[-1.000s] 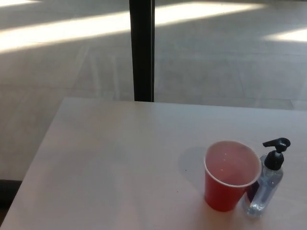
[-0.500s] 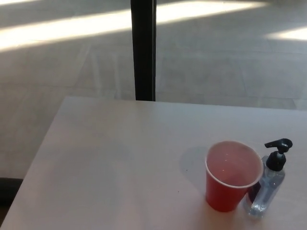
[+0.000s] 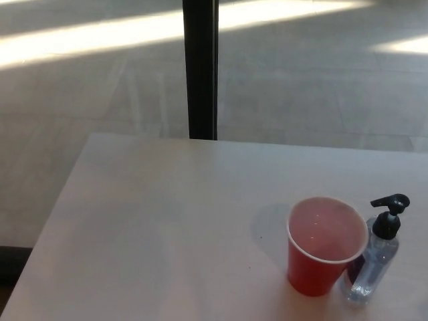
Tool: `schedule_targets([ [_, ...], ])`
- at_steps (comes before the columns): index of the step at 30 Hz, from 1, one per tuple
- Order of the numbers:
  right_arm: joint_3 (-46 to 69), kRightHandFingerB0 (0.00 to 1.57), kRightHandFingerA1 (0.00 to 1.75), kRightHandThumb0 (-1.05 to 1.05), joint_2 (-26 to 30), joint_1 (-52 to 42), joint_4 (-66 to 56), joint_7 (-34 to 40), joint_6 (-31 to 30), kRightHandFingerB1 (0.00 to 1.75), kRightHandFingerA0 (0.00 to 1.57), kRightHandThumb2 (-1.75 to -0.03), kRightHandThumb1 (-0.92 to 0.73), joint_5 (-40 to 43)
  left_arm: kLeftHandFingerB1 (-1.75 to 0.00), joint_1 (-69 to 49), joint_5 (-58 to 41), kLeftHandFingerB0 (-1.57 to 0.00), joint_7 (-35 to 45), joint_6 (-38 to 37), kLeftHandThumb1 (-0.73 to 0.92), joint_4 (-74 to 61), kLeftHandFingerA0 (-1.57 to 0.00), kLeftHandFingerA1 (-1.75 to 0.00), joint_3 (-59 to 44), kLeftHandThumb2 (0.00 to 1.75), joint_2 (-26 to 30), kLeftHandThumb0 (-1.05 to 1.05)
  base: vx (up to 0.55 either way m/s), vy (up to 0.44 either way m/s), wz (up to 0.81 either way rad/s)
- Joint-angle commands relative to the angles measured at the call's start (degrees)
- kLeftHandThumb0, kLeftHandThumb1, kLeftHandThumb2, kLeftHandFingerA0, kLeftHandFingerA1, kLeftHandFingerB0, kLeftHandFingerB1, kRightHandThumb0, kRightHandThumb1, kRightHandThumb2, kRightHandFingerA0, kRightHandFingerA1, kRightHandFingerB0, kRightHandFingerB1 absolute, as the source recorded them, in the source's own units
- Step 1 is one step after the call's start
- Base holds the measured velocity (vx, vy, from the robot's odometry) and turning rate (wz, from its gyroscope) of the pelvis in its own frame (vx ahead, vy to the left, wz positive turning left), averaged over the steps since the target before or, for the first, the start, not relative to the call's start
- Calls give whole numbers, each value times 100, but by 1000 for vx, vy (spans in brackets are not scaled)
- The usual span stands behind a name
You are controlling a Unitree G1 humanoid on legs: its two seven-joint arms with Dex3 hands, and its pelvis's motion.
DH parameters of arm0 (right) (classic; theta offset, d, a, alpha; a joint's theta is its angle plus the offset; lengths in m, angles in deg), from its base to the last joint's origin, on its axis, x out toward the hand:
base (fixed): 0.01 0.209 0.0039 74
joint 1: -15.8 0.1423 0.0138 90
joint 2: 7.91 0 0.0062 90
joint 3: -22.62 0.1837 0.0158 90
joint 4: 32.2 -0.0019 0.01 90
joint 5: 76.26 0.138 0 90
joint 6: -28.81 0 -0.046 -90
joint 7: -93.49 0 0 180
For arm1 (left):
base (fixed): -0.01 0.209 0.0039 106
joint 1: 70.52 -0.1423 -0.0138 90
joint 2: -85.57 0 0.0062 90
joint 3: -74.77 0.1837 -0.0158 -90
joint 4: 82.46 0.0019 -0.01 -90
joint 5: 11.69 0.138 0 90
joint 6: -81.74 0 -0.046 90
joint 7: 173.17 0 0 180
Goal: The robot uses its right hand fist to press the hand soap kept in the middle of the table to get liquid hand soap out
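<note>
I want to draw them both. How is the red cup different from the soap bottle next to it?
The red cup is solid red, while the soap bottle is clear with a black pump on top. The cup is wide and open at the top; the bottle is thin and capped by its pump. The bottle's pump reaches a little higher than the cup's rim. Both stand upright, side by side on the table.

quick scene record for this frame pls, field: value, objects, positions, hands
surface: pale table
soap bottle: clear, black pump, upright, near the table's right side
pump nozzle: points to picture left, toward the cup
cup: red cup, upright, open top, just left of the bottle, overlapping it in view; contact cannot be told
cup contents: none visible
background: floor with sunlit bands, dark vertical post behind the table
left hand: not in view
right hand: not in view
pump pressed: not yet
</note>
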Motion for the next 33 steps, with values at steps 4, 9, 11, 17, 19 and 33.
schedule_targets([
  [4, -1269, 81, 175, -22, -672, 209, -1881, -739, -933, 141, 108, -112, -50, 651, -89, 23, -47, -57, -135, -181, 49, 126, -81, -101, 48, 101, 119, -17, 0, 0, 0],
  [9, -1753, 71, 175, -8, -730, 276, -1326, -1530, -459, 145, 95, -112, -63, 486, -93, 57, -69, -59, -177, -175, 48, 161, -80, -102, 39, 101, 96, -18, 0, 0, 0],
  [11, -2130, 90, 175, -31, -931, 128, -1985, -1480, -788, 128, 105, -108, -48, 586, -86, 55, -60, -62, -166, -125, 49, 142, -81, -96, 56, 102, 100, -19, 0, 0, 0],
  [17, -2616, 93, 141, -37, -1172, -136, -2648, -1400, -1353, 115, 126, -110, -55, 603, -87, 39, -47, -66, -186, -104, 48, 49, -86, -100, 108, 104, 49, -17, 0, 0, 0],
  [19, -2739, 83, 175, -27, -1276, -235, -2691, -1455, -1341, 135, 105, -104, -60, 562, -89, 14, -112, -64, -147, -71, 45, -81, -84, -102, 77, 108, 37, -16, 0, 0, 0],
  [33, -3534, 80, 175, -30, -1553, -1256, -2964, -1878, -1204, 145, 101, -103, -60, 92, -86, 38, -139, -61, -179, -57, 47, -5, -84, -99, 101, 105, 89, -17, 0, 0, 0],
])
